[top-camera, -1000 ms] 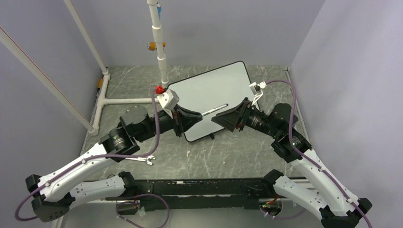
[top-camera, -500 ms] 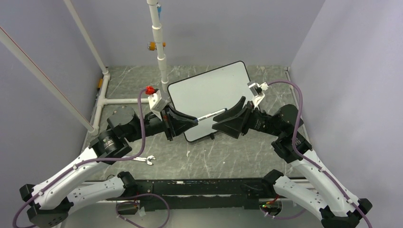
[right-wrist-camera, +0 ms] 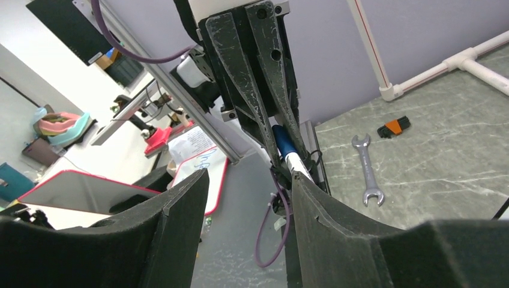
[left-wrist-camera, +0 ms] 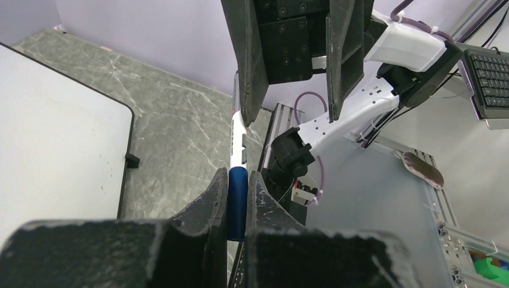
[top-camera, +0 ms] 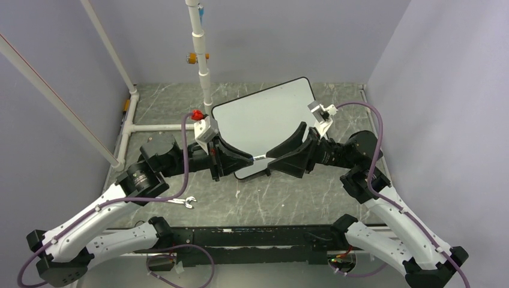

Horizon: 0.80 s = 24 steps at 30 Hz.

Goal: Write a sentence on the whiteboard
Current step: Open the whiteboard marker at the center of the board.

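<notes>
The whiteboard [top-camera: 264, 117] lies flat at the back middle of the table, and its right part also shows in the left wrist view [left-wrist-camera: 54, 138]. It looks blank; no sentence is in view. My left gripper [top-camera: 249, 158] [left-wrist-camera: 237, 175] is shut on the blue cap of a marker [left-wrist-camera: 237, 201] held above the board's near edge. The marker's white barrel [right-wrist-camera: 294, 161] points at my right gripper [top-camera: 270, 159] [right-wrist-camera: 247, 174]. That gripper is open, tip to tip with the left one. The barrel's end lies by the tip of one finger [right-wrist-camera: 324, 216].
A steel wrench [top-camera: 182, 201] [right-wrist-camera: 367, 171] lies on the grey table near the left arm. A white pipe post [top-camera: 204, 72] rises just behind the board's left corner, and pipes [top-camera: 153, 126] run along the floor at left. Purple walls close in both sides.
My left gripper carried the marker a little toward the near edge. My right gripper rose a little by the marker's free end, and its fingers narrowed slightly.
</notes>
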Each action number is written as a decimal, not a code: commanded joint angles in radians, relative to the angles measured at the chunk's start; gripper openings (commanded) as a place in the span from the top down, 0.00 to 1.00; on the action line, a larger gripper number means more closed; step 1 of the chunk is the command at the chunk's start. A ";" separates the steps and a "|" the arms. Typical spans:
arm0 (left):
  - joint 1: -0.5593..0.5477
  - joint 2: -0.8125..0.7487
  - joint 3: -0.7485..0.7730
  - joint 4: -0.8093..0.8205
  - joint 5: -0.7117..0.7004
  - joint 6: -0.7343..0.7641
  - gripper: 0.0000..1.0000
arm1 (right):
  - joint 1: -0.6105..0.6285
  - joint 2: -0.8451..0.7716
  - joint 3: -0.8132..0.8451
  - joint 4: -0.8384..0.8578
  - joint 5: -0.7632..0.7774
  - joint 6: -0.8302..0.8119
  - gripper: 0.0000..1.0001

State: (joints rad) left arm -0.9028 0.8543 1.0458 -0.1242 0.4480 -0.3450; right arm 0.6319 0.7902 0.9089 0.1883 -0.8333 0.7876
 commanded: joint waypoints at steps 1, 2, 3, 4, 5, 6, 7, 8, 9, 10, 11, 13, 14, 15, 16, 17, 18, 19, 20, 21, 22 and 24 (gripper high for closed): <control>-0.002 -0.026 0.061 -0.009 -0.035 0.008 1.00 | -0.001 -0.020 0.036 0.027 0.012 -0.034 0.44; -0.002 -0.040 0.062 -0.020 -0.079 0.014 1.00 | 0.000 -0.025 0.038 0.033 0.008 -0.033 0.43; -0.002 -0.055 0.058 -0.027 -0.121 0.017 1.00 | 0.000 -0.028 0.041 0.036 -0.001 -0.032 0.43; -0.003 -0.071 0.055 -0.025 -0.155 0.020 1.00 | 0.001 -0.026 0.047 0.032 -0.010 -0.034 0.42; -0.003 -0.085 0.051 -0.019 -0.179 0.023 1.00 | 0.000 -0.025 0.051 0.019 -0.019 -0.042 0.41; -0.003 -0.095 0.050 -0.012 -0.187 0.024 1.00 | 0.001 -0.023 0.054 0.002 -0.031 -0.051 0.40; -0.002 -0.103 0.054 -0.008 -0.186 0.024 1.00 | 0.000 -0.020 0.052 -0.016 -0.044 -0.061 0.39; -0.001 -0.104 0.062 -0.009 -0.180 0.025 1.00 | 0.000 -0.018 0.046 -0.029 -0.058 -0.068 0.38; -0.002 -0.103 0.069 -0.013 -0.172 0.028 1.00 | 0.000 -0.016 0.036 -0.025 -0.073 -0.067 0.38; -0.002 -0.102 0.075 -0.019 -0.159 0.032 1.00 | 0.000 -0.016 0.025 -0.016 -0.082 -0.061 0.38; -0.001 -0.098 0.080 -0.023 -0.142 0.036 1.00 | 0.000 -0.016 0.012 -0.007 -0.082 -0.055 0.38; -0.002 -0.090 0.087 -0.031 -0.106 0.042 1.00 | 0.000 -0.009 0.013 -0.008 -0.078 -0.055 0.38; -0.002 -0.085 0.088 -0.036 -0.091 0.045 1.00 | 0.000 -0.004 0.021 -0.013 -0.074 -0.059 0.38; -0.002 -0.081 0.090 -0.041 -0.076 0.047 1.00 | 0.000 0.003 0.029 -0.017 -0.072 -0.061 0.38; -0.002 -0.075 0.089 -0.045 -0.067 0.047 1.00 | 0.000 0.009 0.037 -0.017 -0.069 -0.059 0.38; -0.002 -0.069 0.088 -0.048 -0.060 0.046 1.00 | 0.000 0.015 0.045 -0.016 -0.063 -0.057 0.38; -0.002 -0.064 0.085 -0.046 -0.054 0.046 1.00 | 0.000 0.022 0.053 -0.015 -0.057 -0.051 0.38; -0.002 -0.058 0.079 -0.042 -0.046 0.043 1.00 | 0.001 0.029 0.060 -0.012 -0.051 -0.045 0.38; -0.002 -0.054 0.073 -0.030 -0.035 0.038 1.00 | 0.001 0.036 0.064 -0.004 -0.045 -0.036 0.39; -0.002 -0.049 0.065 -0.016 -0.018 0.031 1.00 | 0.001 0.046 0.068 0.005 -0.043 -0.027 0.40; -0.002 -0.045 0.058 -0.004 -0.004 0.023 1.00 | 0.000 0.053 0.069 0.018 -0.045 -0.020 0.41; -0.001 -0.037 0.038 0.030 0.021 0.009 1.00 | 0.001 0.066 0.073 0.039 -0.050 -0.009 0.44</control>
State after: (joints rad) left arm -0.9035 0.8051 1.1069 -0.1623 0.3950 -0.3130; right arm 0.6319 0.8433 0.9276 0.1612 -0.8806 0.7559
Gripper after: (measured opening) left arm 0.103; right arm 0.585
